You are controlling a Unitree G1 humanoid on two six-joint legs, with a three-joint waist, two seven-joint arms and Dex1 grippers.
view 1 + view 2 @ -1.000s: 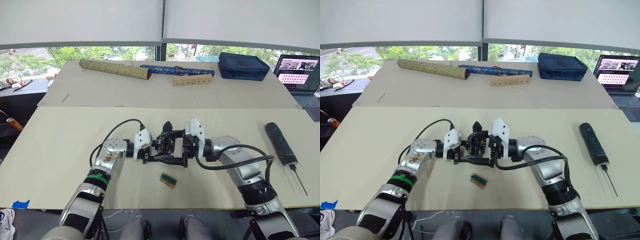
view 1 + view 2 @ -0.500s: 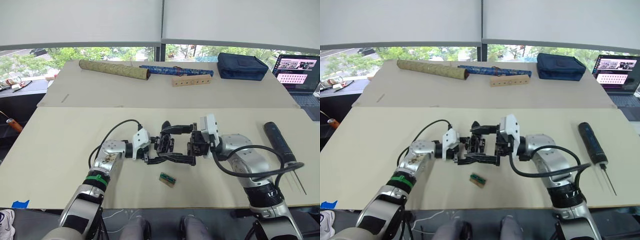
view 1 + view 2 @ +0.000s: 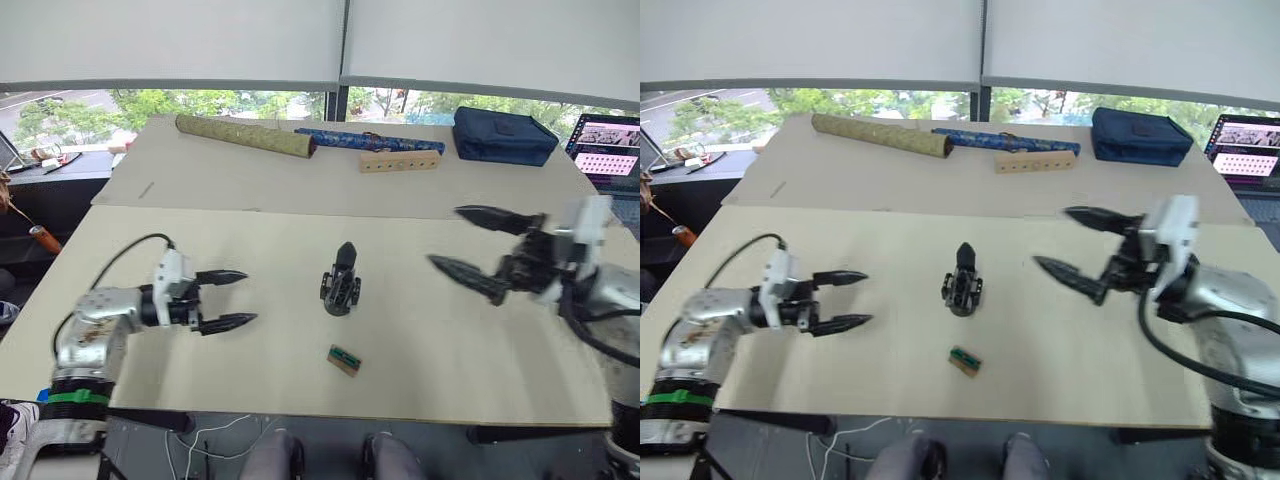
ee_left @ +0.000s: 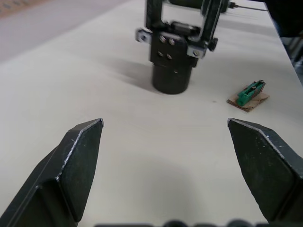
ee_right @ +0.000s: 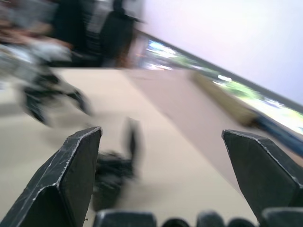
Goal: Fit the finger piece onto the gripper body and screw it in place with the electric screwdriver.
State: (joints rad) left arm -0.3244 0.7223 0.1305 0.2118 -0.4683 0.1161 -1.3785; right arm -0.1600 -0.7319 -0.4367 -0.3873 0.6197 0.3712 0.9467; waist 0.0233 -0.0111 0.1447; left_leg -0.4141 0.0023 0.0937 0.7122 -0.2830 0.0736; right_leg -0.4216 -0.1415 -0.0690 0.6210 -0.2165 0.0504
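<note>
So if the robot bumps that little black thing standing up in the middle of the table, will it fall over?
Maybe. The gripper body stands upright on its round base on the table, and it looks taller than the base is wide, so a bump near its pointed top could tip it. A low push at the chunky base would more likely slide it. It looks stiff, probably not floppy.
</note>
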